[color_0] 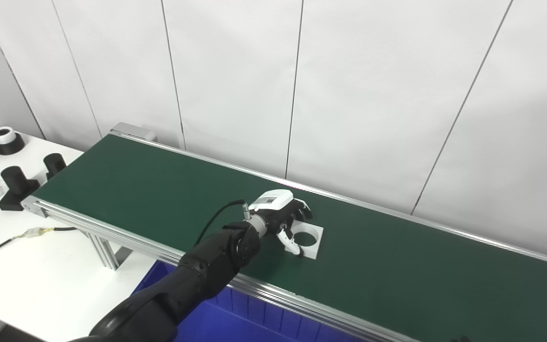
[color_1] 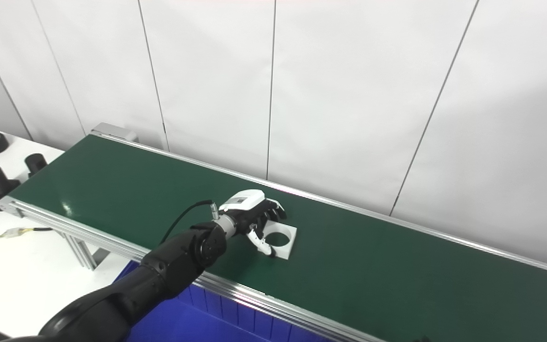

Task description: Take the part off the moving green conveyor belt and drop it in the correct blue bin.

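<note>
White square part (color_0: 310, 240) (round hole)

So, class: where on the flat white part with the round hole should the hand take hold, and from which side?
Probably the near-left rim of the white part, from the left: it lies flat on the belt, and the left hand already hovers there.
</note>
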